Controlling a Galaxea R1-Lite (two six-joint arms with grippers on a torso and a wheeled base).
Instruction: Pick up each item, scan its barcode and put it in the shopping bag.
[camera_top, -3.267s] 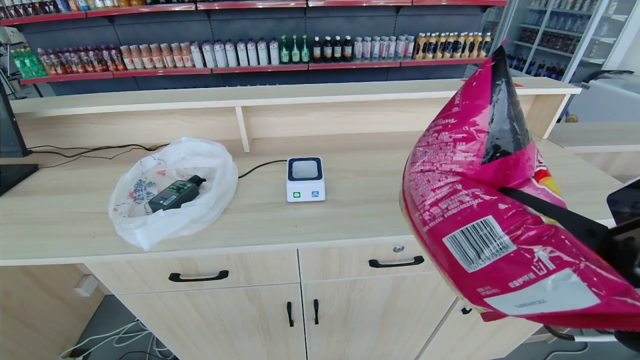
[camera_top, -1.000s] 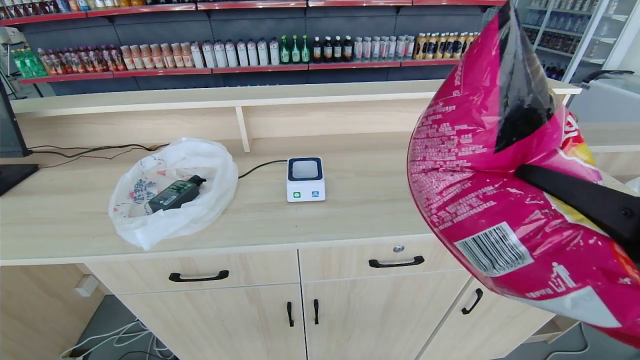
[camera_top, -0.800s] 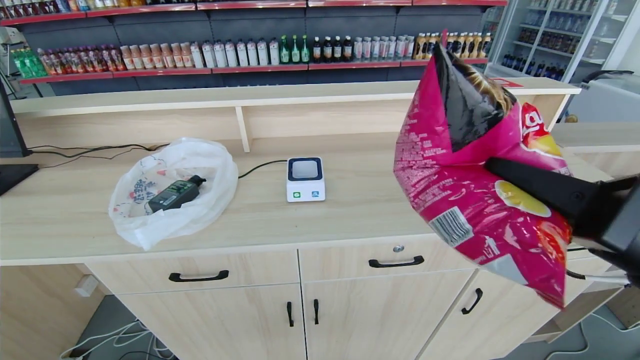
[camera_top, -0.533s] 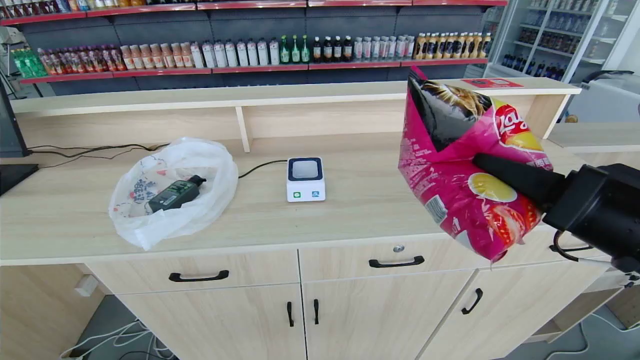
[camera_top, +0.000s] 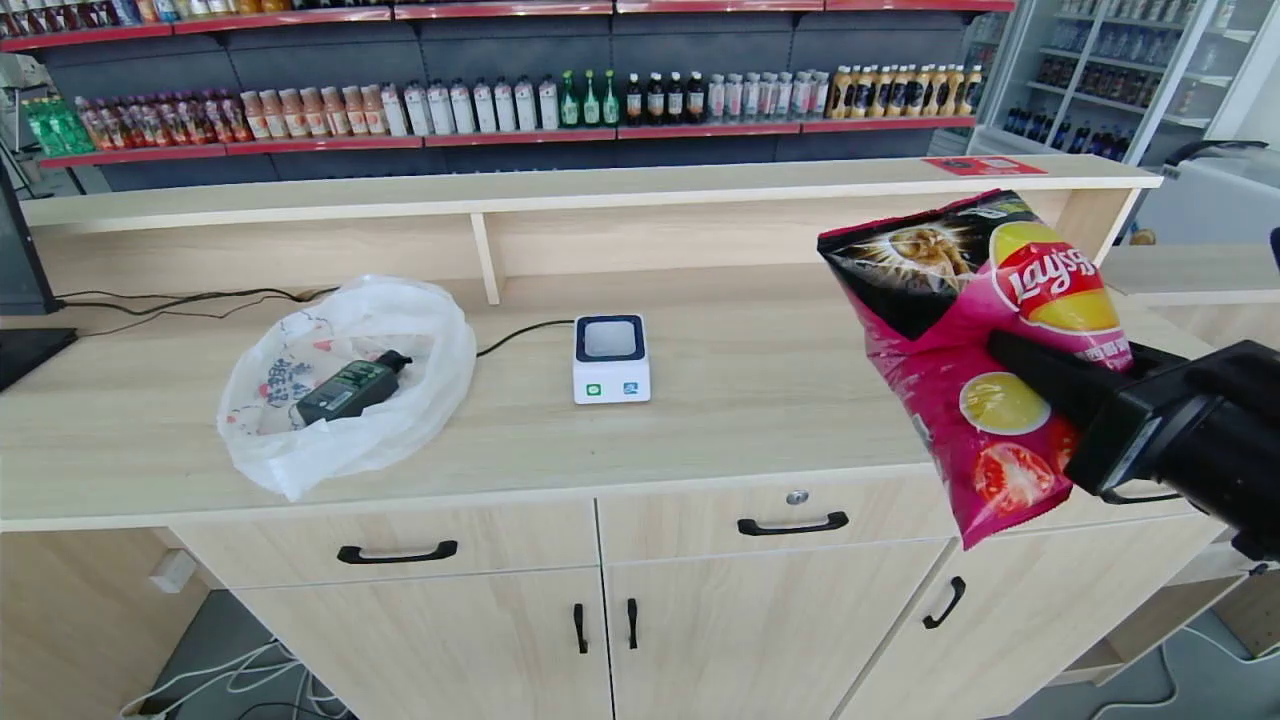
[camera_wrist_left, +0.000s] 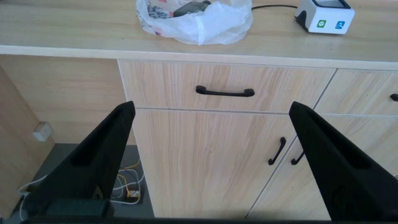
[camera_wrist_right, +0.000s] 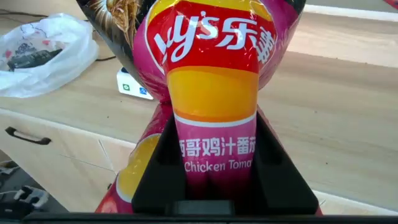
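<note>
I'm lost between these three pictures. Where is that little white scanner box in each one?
Head view: scanner in the middle of the counter, right of the shopping bag.
Left wrist view: scanner on the counter above the drawer, the bag beside it.
Right wrist view: scanner partly hidden behind the chip bag.
Shared landmark: the shopping bag.

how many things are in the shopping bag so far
1: a dark bottle lying in the shopping bag on the counter, left of the scanner. Its folds may hide more. The chip bag is in the right claw, not bagged.
</note>
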